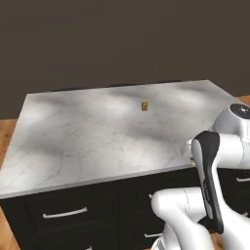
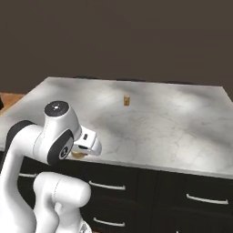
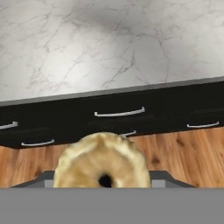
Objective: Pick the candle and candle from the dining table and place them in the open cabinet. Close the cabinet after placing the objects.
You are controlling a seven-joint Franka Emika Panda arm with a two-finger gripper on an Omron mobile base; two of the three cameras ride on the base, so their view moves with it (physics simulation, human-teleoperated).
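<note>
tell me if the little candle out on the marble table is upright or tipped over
Upright: the small candle stands on its base, alone on the dining table, taller than wide in both base views.

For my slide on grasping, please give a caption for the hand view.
Gripper holds the stubby cream candle before the black drawers of the marble dining table.

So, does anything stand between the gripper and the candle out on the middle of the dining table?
Nothing on the dining table lies between the gripper and that far candle. But a stubby cream-yellow candle already sits gripped between its fingers, so the jaws are occupied.
</note>
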